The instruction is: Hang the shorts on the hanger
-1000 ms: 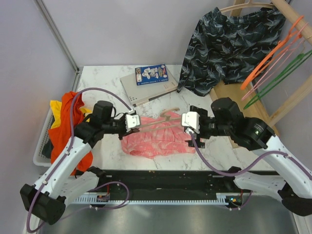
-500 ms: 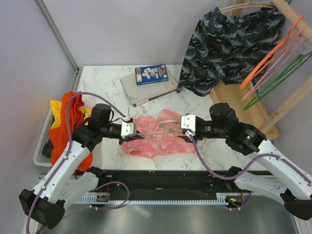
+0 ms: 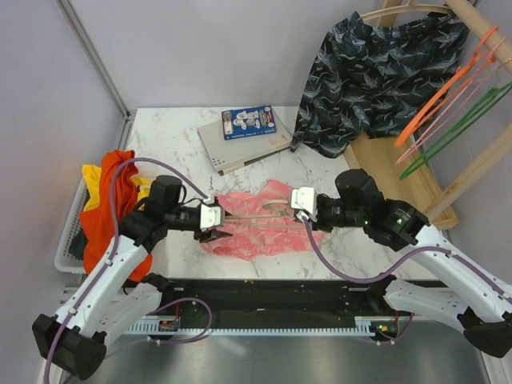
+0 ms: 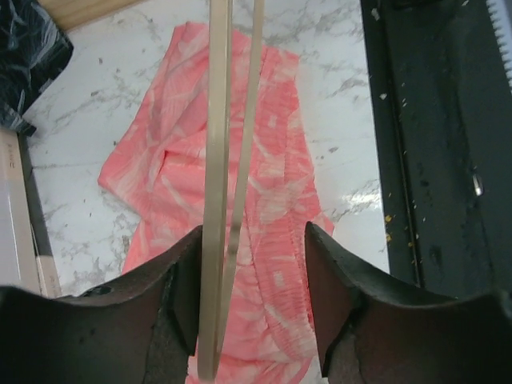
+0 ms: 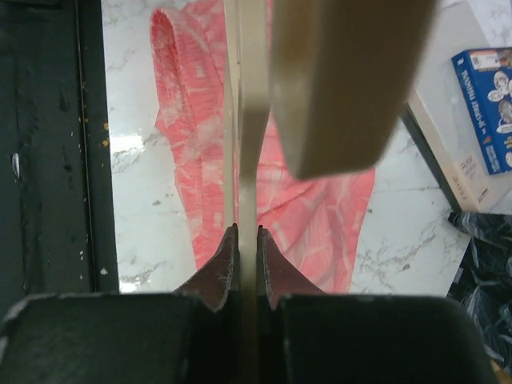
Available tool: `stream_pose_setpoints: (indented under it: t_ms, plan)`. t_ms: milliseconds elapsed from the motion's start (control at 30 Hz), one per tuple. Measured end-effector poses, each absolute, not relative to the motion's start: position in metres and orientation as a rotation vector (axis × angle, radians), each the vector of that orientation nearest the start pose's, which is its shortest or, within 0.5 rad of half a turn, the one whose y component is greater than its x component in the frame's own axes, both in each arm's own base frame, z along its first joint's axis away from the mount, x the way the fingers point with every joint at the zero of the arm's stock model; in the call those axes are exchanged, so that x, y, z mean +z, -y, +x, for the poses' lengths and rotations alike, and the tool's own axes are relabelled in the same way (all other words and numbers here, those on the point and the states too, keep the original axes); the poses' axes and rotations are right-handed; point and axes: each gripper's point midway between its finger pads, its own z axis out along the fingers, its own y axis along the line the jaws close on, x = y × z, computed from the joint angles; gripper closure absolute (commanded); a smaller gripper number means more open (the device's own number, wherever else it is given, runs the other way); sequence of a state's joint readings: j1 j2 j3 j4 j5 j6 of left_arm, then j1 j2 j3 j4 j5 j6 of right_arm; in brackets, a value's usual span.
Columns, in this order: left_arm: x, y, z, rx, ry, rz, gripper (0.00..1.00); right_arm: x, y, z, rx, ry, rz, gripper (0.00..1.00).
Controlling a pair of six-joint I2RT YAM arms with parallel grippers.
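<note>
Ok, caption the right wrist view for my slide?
Right gripper shut on a thin bar of the beige hanger, above the pink shorts lying on the marble table.

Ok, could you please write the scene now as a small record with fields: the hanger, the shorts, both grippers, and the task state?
hanger: beige hanger, stretched between the two grippers, over the shorts
shorts: pink shorts, crumpled on the marble table
left gripper: open, jaws on either side of the hanger, not clamping it
right gripper: shut on the hanger
hanger touching shorts: no
task state: shorts not yet on the hanger
</note>
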State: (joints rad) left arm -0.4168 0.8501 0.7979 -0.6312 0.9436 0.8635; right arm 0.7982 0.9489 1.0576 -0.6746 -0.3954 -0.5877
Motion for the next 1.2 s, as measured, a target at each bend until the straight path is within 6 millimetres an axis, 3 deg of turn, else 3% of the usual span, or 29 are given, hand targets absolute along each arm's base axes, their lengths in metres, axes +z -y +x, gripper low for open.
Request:
stream_pose_setpoints:
  t_ms: [167,400,633,833,933,1067,1200]
  plan:
    - [0.167,0.186,0.165,-0.683,-1.406,1.604,0.33,0.24,-0.216,0.158,0.498,-1.555,-1.566,1.0]
    - [0.111,0.166,0.159,-0.611,-1.498,1.719,0.36,0.225,-0.187,0.136,0.473,-1.612,-1.61,1.0]
    - [0.09,0.161,0.174,-0.501,-1.551,1.789,0.39,0.209,-0.178,0.129,0.466,-1.664,-1.66,1.0]
    - [0.072,0.163,0.169,-0.397,-1.516,1.89,0.39,0.201,-0.174,0.126,0.461,-1.69,-1.701,1.0]
    - [0.061,0.163,0.166,-0.335,-1.498,1.937,0.53,0.199,-0.174,0.126,0.459,-1.686,-1.716,1.0]
    - [0.06,0.161,0.175,-0.25,-1.521,1.924,0.95,0.197,-0.175,0.127,0.455,-1.677,-1.742,1.0]
    - [0.065,0.162,0.186,-0.221,-1.582,1.88,0.98,0.195,-0.178,0.128,0.46,-1.67,-1.759,1.0]
